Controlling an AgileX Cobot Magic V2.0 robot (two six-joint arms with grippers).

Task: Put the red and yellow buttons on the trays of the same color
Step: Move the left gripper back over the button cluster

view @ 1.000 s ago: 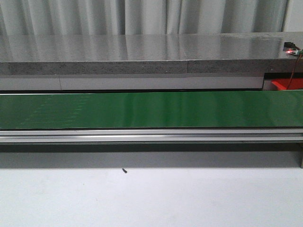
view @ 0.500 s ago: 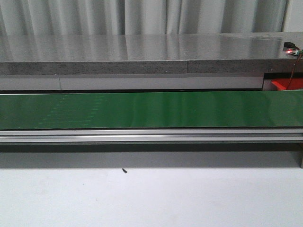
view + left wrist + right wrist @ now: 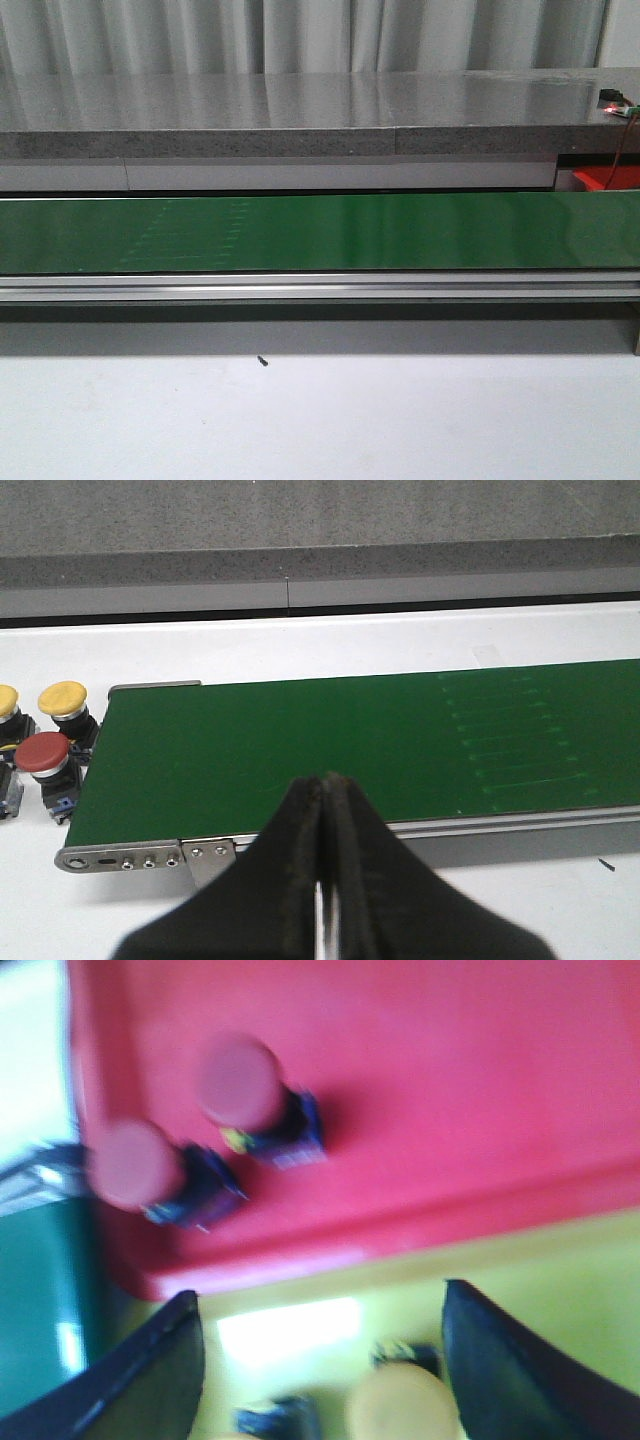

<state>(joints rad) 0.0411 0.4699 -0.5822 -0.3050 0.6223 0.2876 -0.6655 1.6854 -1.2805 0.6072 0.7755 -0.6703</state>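
the green conveyor belt is running bare across the front view. the red tray is carrying two red buttons, lying tilted, beside the yellow tray, where a yellow button is sitting between the spread-apart fingers of the right gripper. the left gripper is hovering with fingers pressed together, empty. off the belt's end, a red button and two yellow buttons are waiting.

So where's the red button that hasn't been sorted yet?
The unsorted red button shows only in the left wrist view, on the white table just off the end of the green conveyor belt, beside two yellow buttons.
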